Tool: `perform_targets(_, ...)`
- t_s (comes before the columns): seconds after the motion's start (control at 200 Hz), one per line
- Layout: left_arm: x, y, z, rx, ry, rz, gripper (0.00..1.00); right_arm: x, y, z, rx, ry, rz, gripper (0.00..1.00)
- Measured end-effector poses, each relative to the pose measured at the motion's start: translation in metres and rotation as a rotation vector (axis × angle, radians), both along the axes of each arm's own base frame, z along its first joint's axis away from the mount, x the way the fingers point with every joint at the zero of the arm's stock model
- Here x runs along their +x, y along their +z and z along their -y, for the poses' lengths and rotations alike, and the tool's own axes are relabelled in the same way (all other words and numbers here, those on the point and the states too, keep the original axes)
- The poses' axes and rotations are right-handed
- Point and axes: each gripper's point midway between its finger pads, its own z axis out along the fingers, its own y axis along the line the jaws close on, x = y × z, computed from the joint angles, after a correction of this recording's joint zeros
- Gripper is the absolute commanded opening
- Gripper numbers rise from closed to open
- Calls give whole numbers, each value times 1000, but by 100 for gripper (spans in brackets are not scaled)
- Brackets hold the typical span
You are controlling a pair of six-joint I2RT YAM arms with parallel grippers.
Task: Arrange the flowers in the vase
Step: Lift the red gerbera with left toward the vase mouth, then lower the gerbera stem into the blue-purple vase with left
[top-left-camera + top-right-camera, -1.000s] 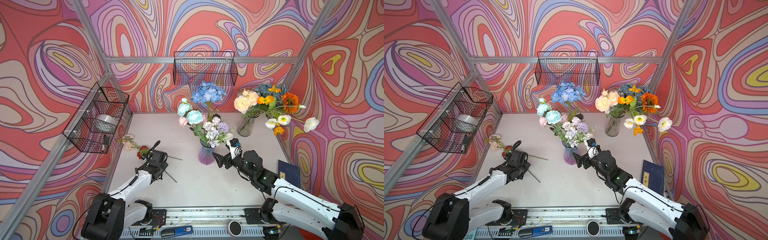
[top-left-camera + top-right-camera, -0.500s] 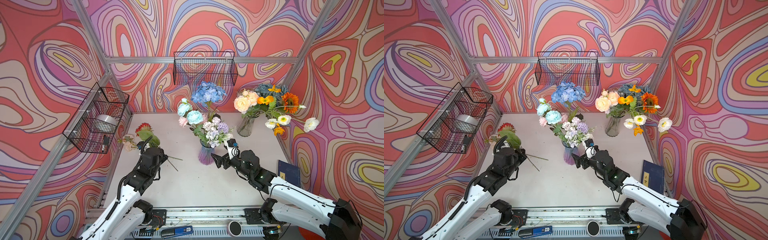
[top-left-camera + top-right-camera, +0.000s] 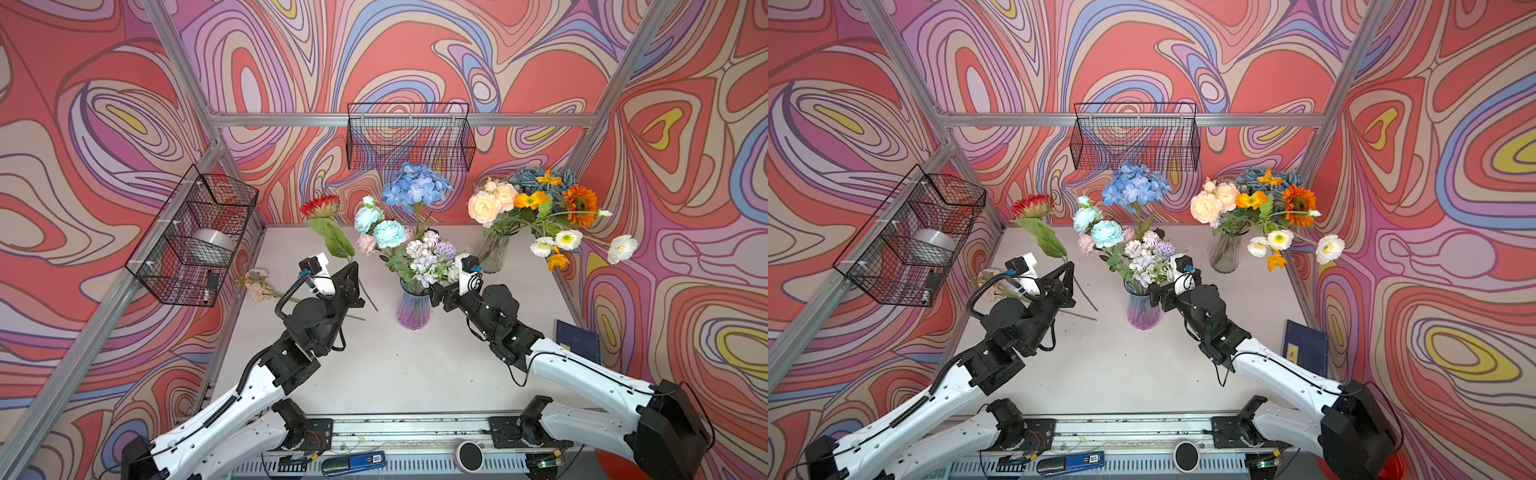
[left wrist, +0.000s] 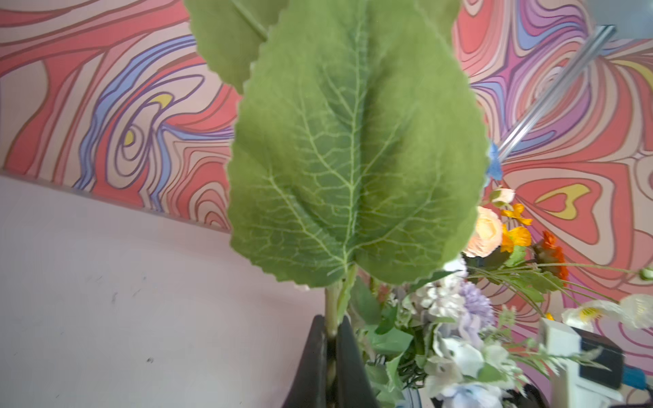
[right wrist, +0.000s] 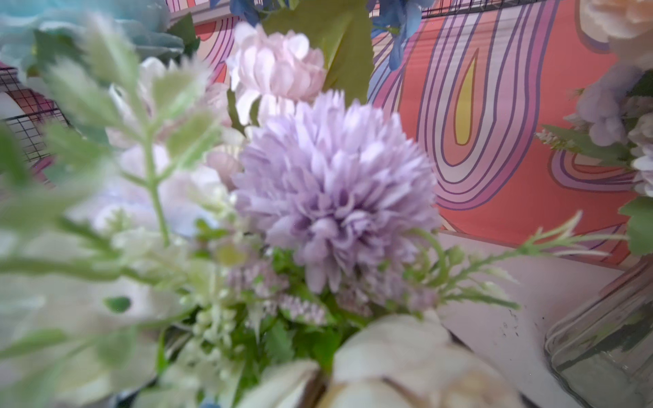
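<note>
My left gripper [image 3: 352, 268] [image 3: 1066, 268] is shut on the green stem [image 4: 331, 303] of a red flower [image 3: 320, 206] [image 3: 1032, 205]. The flower stands upright above the table, left of the vase, and its big leaf [image 4: 353, 159] fills the left wrist view. The purple-tinted glass vase [image 3: 411, 309] [image 3: 1143, 311] holds blue, pink, white and lilac flowers [image 3: 415, 191] [image 5: 335, 190]. My right gripper [image 3: 436, 293] [image 3: 1160, 297] stands open against the right side of the vase's neck. Petals hide its jaws in the right wrist view.
A peach flower [image 3: 257, 286] lies on the table at the left wall. A clear glass vase [image 3: 494, 253] with an orange, peach and white bouquet stands at the back right. Wire baskets [image 3: 195, 237] [image 3: 409, 137] hang on the walls. A blue book [image 3: 577, 336] lies at the right.
My left gripper has lifted the red flower off the table at the left and carried it up and rightward toward the vase. The right arm has barely moved.
</note>
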Motion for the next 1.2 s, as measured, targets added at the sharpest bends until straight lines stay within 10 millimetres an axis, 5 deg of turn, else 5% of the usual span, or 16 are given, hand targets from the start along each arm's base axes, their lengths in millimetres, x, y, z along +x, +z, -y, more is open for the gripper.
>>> perform_targets(0.331,-4,47,64,55,-137,238,0,16,24,4,60,-54,62,93)
perform_targets(0.611,-14,66,89,63,-227,357,0,19,30,9,119,-86,64,92)
perform_targets(0.806,-10,52,114,121,-264,396,0,20,31,12,153,-104,58,92)
perform_targets(1.202,21,-11,152,335,-190,391,0,17,20,17,179,-116,34,92)
